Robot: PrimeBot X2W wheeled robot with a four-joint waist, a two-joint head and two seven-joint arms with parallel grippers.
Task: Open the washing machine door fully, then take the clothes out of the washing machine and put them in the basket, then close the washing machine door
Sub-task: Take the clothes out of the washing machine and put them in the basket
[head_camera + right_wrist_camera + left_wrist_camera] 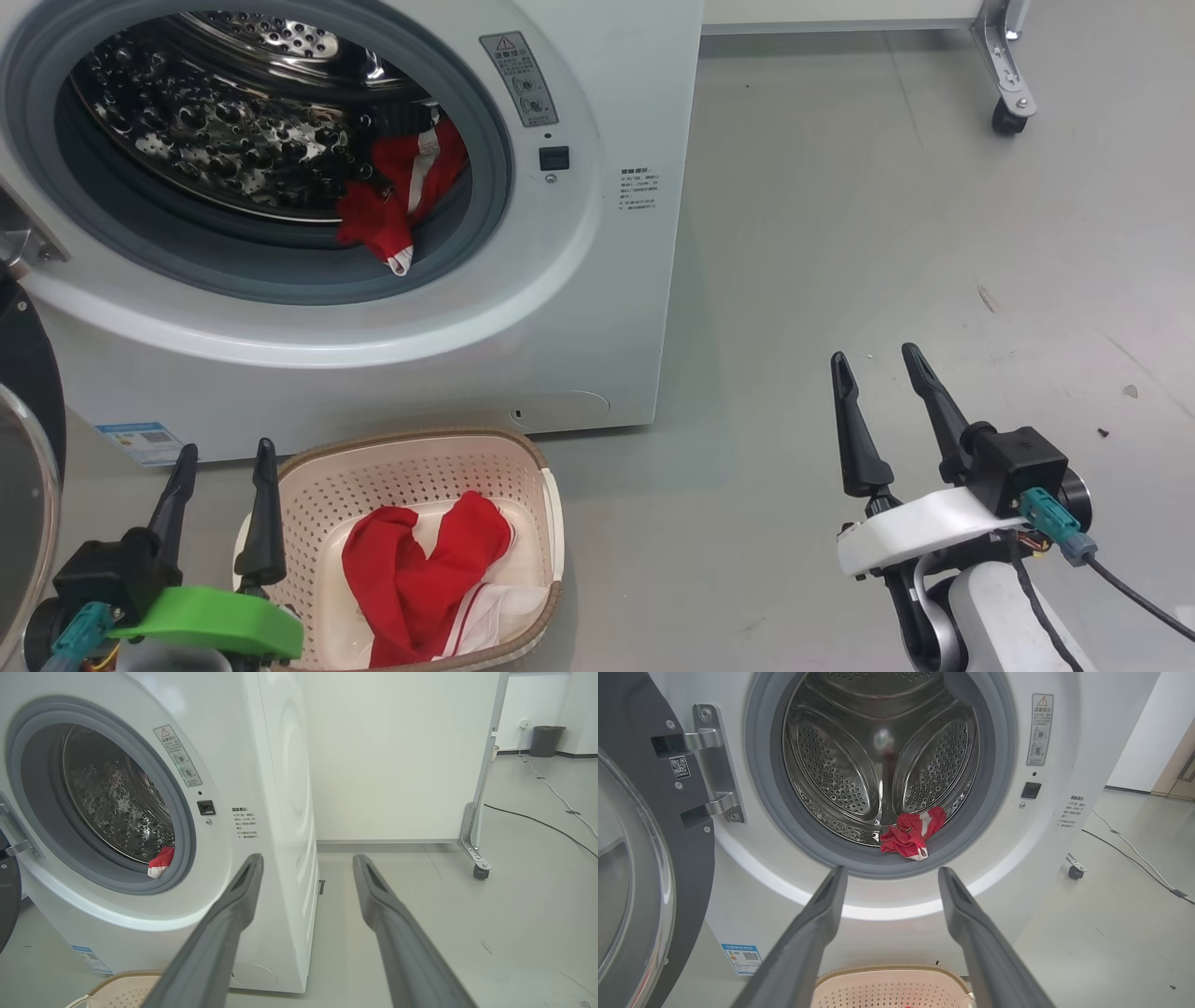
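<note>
left tool (227,446), right tool (873,352) were found apart | door (693,872) was found open | clothes (401,201) were noted in drum (215,131), basket (411,471)

Washing machine door (28,448) — mostly cropped

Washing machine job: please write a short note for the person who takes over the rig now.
Left gripper open, empty, beside the basket.
Right gripper open, empty, over the floor right of the washing machine.
Washing machine door stands open.
Done: one red garment lies in the basket.
Remaining: move the other red garment, at the drum's mouth, to the basket, close the door.
</note>
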